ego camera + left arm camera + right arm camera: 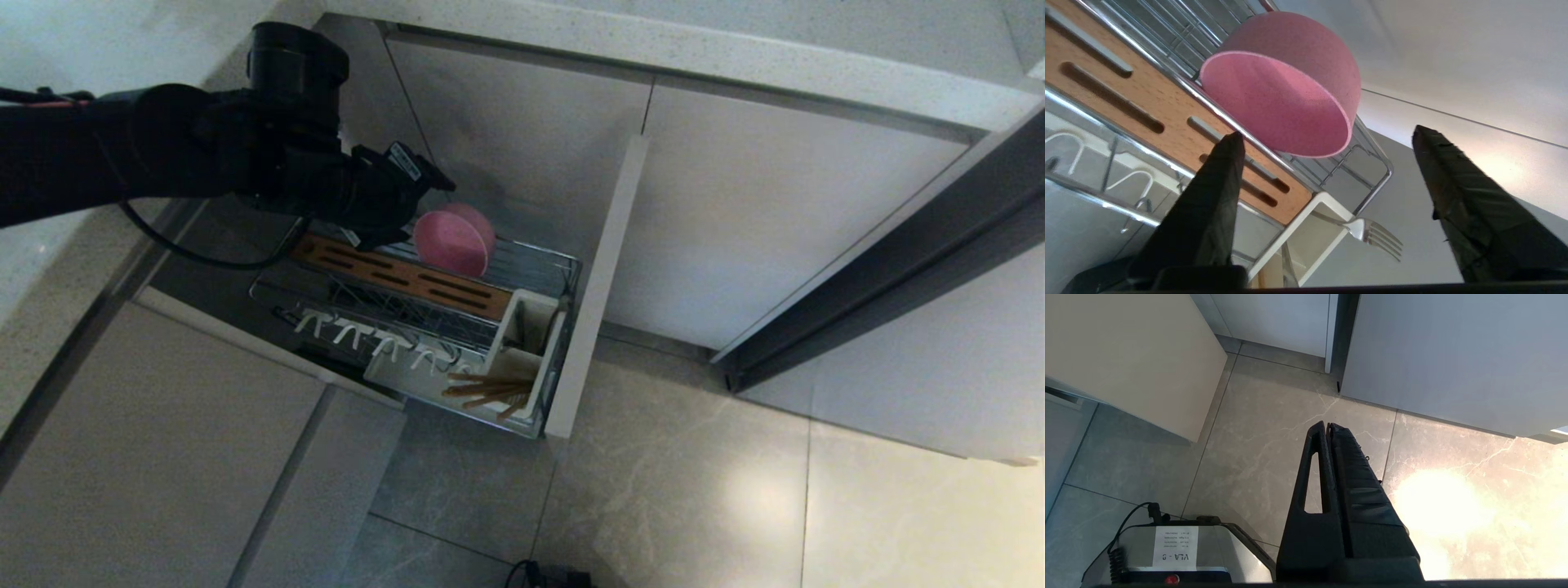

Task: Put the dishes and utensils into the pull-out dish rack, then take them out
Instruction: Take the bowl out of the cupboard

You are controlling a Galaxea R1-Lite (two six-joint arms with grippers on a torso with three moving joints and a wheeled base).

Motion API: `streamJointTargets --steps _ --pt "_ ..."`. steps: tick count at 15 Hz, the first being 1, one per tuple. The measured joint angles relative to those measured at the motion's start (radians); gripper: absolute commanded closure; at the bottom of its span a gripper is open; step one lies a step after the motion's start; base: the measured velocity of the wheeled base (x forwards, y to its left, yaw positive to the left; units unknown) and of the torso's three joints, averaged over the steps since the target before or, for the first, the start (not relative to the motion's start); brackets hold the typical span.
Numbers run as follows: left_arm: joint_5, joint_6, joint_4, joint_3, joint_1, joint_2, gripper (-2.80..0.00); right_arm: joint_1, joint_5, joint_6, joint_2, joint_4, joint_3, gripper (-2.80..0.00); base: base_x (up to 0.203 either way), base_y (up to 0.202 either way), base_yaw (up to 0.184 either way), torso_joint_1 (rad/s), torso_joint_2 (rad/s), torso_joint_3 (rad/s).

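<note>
The pink bowl (453, 241) lies on its side in the wire basket of the pull-out dish rack (563, 269), behind the slotted wooden strip (408, 282), mouth toward my left gripper (404, 214). That gripper hangs just beside the bowl, open, with nothing between its fingers. In the left wrist view the bowl (1282, 98) sits just beyond the spread fingertips (1231, 147). Wooden chopsticks (486, 390) stick out of the white caddy (531, 327) at the rack's front. A metal fork (1372, 234) leans out of the caddy (1310, 208). My right gripper (1328, 424) is shut above the floor.
The rack's flat beige front panel (600, 278) stands out into the room. A row of white pegs (359, 335) runs along the rack's near side. Plain cabinet doors (775, 212) and a countertop (653, 49) surround it. My base (1171, 547) stands on the grey tiled floor.
</note>
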Motion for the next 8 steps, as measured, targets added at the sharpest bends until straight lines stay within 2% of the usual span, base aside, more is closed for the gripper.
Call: streamJointTargets --steps 2,5,8 --pt "-0.002 -0.006 -0.009 -0.001 0.000 0.012 -2.80 0.000 0.000 0.000 0.000 0.000 0.000 0.00 0.000 0.000 0.000 0.000 0.00 0.000" --pt "0.002 -0.049 0.002 -0.002 0.000 0.022 -2.80 0.000 0.000 0.000 0.000 0.000 0.000 0.00 0.000 0.000 0.000 0.000 0.00 0.000" --pt "0.003 -0.050 -0.021 -0.002 0.000 0.043 -2.80 0.000 0.000 0.000 0.000 0.000 0.000 0.00 0.000 0.000 0.000 0.000 0.00 0.000"
